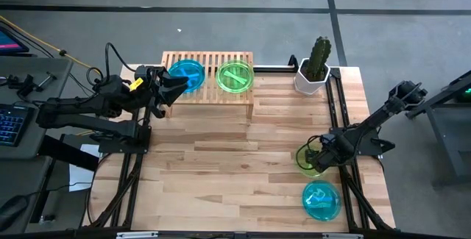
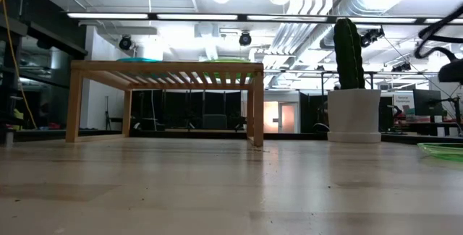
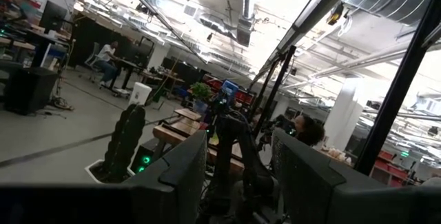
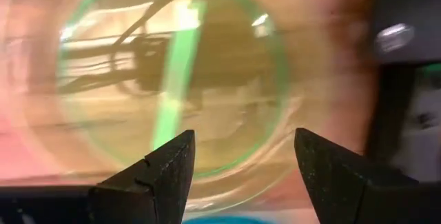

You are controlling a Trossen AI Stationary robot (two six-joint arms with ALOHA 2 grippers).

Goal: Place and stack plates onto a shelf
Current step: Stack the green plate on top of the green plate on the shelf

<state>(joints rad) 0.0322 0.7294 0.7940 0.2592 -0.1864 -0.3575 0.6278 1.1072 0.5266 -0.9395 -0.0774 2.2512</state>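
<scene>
We see the right gripper (image 1: 321,153) low over the table near its right edge, with its two fingers (image 4: 165,165) spread wide and nothing between them. Directly under it lies a yellow-green plate (image 4: 172,79) flat on the wood, and the fingers stand over the near rim of this plate; we cannot tell if they touch it. Just beside this plate, toward the front right corner of the table, a cyan-blue plate (image 1: 321,199) lies flat, apart from the gripper. The left gripper (image 1: 176,84) is at the back left part of the table, next to the left end of the shelf (image 1: 243,101), and its fingers are open with nothing held. On the slatted top of the shelf two plates lie side by side: a cyan-blue shelf plate (image 1: 187,75) at the left end, close to the left gripper, and a yellow-green shelf plate (image 1: 235,76) at the right end. A cactus (image 1: 319,57) in a white pot (image 1: 309,80) stands at the back right corner of the table (image 1: 235,165), well apart from both grippers.
</scene>
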